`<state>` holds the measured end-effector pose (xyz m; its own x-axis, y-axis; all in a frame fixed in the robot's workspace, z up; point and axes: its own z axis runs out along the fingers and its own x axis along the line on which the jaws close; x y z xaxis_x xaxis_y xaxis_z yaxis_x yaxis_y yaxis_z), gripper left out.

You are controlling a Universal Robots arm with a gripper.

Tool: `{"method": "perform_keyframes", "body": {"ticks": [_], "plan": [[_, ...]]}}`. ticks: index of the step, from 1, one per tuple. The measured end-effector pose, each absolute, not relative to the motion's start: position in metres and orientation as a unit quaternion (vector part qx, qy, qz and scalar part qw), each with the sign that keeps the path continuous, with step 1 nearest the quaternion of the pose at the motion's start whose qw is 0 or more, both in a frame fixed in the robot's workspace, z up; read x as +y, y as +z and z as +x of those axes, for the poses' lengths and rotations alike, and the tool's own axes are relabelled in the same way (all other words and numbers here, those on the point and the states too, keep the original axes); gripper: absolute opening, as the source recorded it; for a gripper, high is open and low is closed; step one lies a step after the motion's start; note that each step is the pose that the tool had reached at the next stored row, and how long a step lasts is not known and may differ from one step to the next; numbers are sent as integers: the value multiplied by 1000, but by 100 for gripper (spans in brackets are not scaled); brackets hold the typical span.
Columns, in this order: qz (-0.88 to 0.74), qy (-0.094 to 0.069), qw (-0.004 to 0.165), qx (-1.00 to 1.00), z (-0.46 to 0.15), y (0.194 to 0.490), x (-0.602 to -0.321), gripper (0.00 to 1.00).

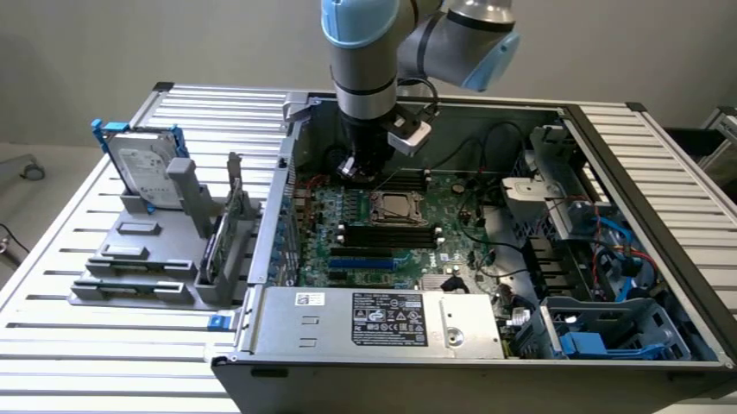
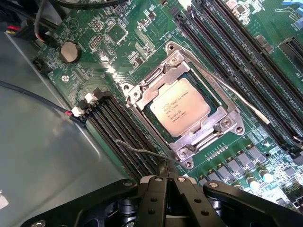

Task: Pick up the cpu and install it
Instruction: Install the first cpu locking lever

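The grey, blue-capped jointed robot arm [image 1: 366, 60] is held upright over the green motherboard [image 1: 345, 211], its wrist pointed straight down, and the black two-fingered metal gripper [image 2: 165, 183] is carried close above that board with its fingers [image 2: 152, 198] pressed together.

the exterior view is bright, with soft white light that seems to come from above. the table [image 1: 69, 328] looks pale and a bit shiny on its slats. inside the computer case [image 1: 645, 172] it is darker, and it is darkest under the arm [image 1: 366, 60]. in the wrist view the light is warmer. the cpu [image 2: 180, 106] has a soft glow on top, and the socket frame [image 2: 227, 124] has small bright glints. the case floor [image 2: 38, 156] is dull grey. the gripper [image 2: 165, 178] is almost black.
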<state>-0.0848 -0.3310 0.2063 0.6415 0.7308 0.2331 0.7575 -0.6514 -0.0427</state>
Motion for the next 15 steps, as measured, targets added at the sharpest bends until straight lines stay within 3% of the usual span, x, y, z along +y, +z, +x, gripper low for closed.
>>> {"method": "perform_keyframes", "body": {"ticks": [15], "plan": [[-903, -97, 67, -412, -77, 201, -330, 11]]}}
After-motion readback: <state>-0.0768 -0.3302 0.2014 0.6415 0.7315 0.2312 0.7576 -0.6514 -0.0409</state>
